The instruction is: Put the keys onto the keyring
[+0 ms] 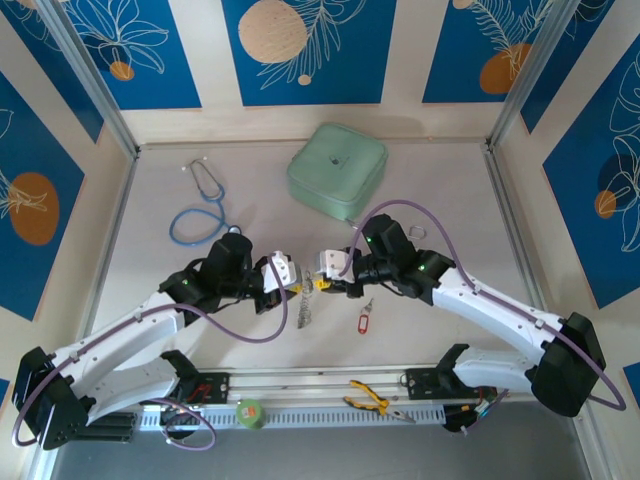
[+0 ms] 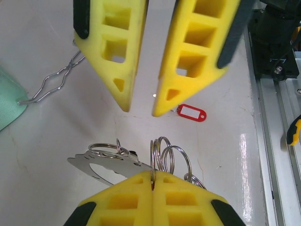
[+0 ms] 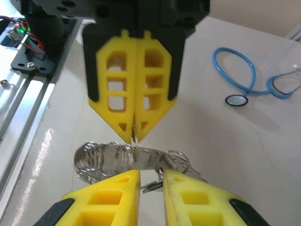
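Left fingers [image 2: 127,200] clamp the keyring [image 2: 162,155]. Right fingers [image 2: 188,56] stand narrowly parted beside it. From above, the red-tag key [image 1: 365,321] lies loose on the table [image 1: 450,200] at its 4 o'clock, not yet threaded.

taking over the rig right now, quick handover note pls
Left hand: shut on the keyring, holding it up between the two hands.
Right hand: open, tips at the ring bunch, nothing gripped.
Red-tagged key: loose on the table, apart from the ring.
Done: ring is in hand.
Left: pick up that key and thread it on.
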